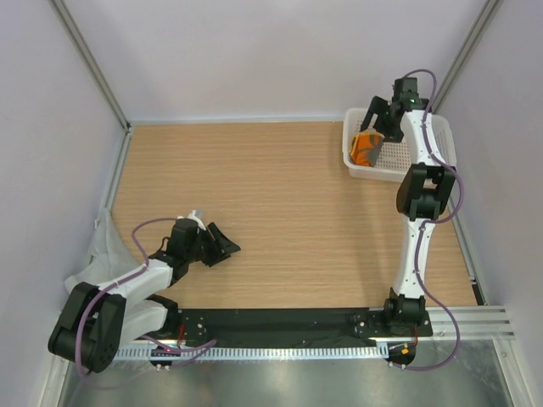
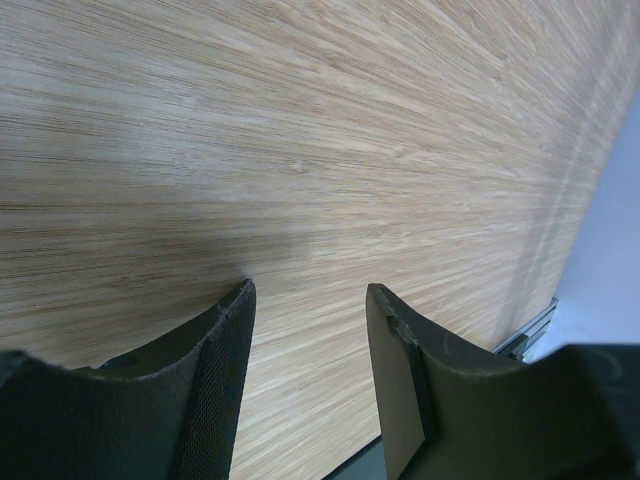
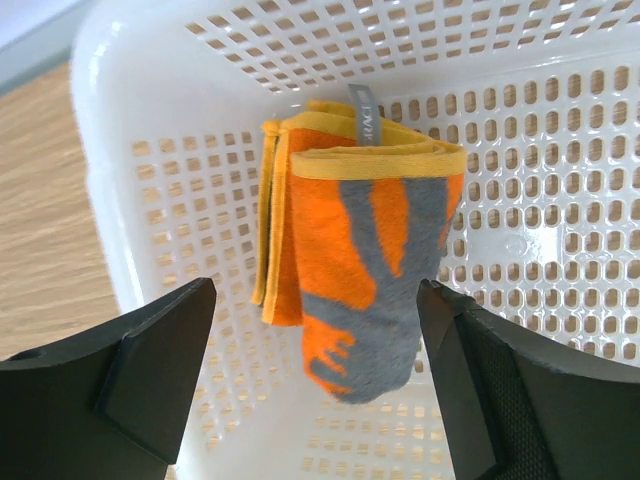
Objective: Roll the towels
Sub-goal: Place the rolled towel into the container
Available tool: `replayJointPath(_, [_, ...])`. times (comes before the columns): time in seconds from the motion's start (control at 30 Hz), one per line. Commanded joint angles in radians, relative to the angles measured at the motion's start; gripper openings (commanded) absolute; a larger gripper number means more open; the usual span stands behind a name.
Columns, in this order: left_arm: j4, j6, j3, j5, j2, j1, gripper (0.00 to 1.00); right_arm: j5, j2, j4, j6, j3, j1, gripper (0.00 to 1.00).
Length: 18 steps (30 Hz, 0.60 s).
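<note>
The orange towel [image 3: 350, 260], folded, with a grey pattern and a yellow edge, lies in the white perforated basket [image 3: 560, 140]. In the top view the towel [image 1: 366, 149] is at the basket's left end. My right gripper [image 3: 315, 290] is open just above it, one finger on each side, and the fingers do not touch it. It also shows in the top view [image 1: 380, 127]. The light-grey towel [image 1: 103, 246] lies crumpled at the table's left edge, partly under my left arm. My left gripper [image 1: 225, 248] is open and empty, low over bare wood [image 2: 310, 290].
The basket [image 1: 386, 170] stands at the far right of the wooden table [image 1: 280, 203], close to the right wall. Walls enclose the table on the left, back and right. A black base rail [image 1: 280, 322] runs along the near edge.
</note>
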Motion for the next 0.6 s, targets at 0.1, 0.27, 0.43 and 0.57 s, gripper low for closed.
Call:
replayJointPath(0.1, [-0.083,0.032,-0.016,-0.070,0.024,-0.005,0.51,0.017,-0.052,0.004,0.025,0.023,0.007,0.80])
replayJointPath(0.27, [-0.083,0.032,-0.016,-0.070,0.024,-0.005,0.51,0.016,-0.029,0.007,0.032,-0.007,0.007,0.74])
replayJointPath(0.43, [-0.083,0.032,-0.016,-0.068,0.024,-0.005,0.51,0.101,-0.070,0.041,0.040,-0.073,0.007,0.66])
replayJointPath(0.57, [-0.083,0.032,-0.015,-0.068,0.028,-0.005,0.50,0.142,-0.137,0.067,0.057,-0.131,-0.002,0.60])
